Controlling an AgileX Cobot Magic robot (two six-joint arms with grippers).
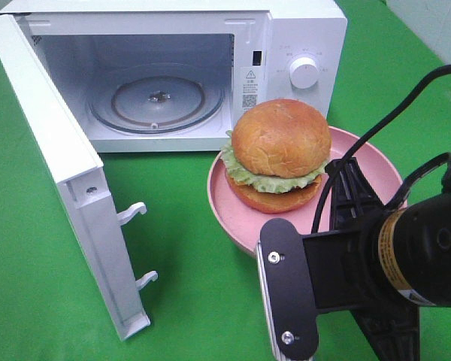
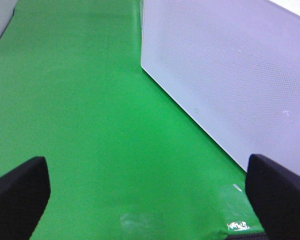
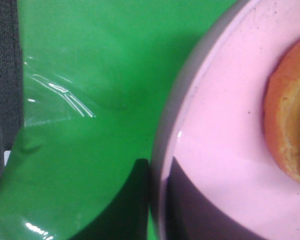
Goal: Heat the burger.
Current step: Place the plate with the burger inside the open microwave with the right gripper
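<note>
one burger is sitting whole on a pink plate, domed bun uppermost, green lettuce frilling out around its middle. we are finding the plate held up by the right claw above the green table just in front of the microwave, below its dial and toward the table's right edge. the microwave is standing along the far edge, with its door hanging open toward the near-left corner and the glass turntable showing inside. the burger is sitting outside the cavity, just beside the door opening.

we are noting the right arm hanging over the near-right part of the plate, its black body covering a stretch of the rim. the right claw is closed. it is holding the plate. its wrist view is looking down on the plate's rim, the lower bun's edge and a glinting strip of clear tape on the green cover.

the left claw is standing wide open, its two black fingers spreading apart above the green cover and gripping nothing. it is hovering near the outer face of the open door, whose white dotted panel is rising just ahead of it.
</note>
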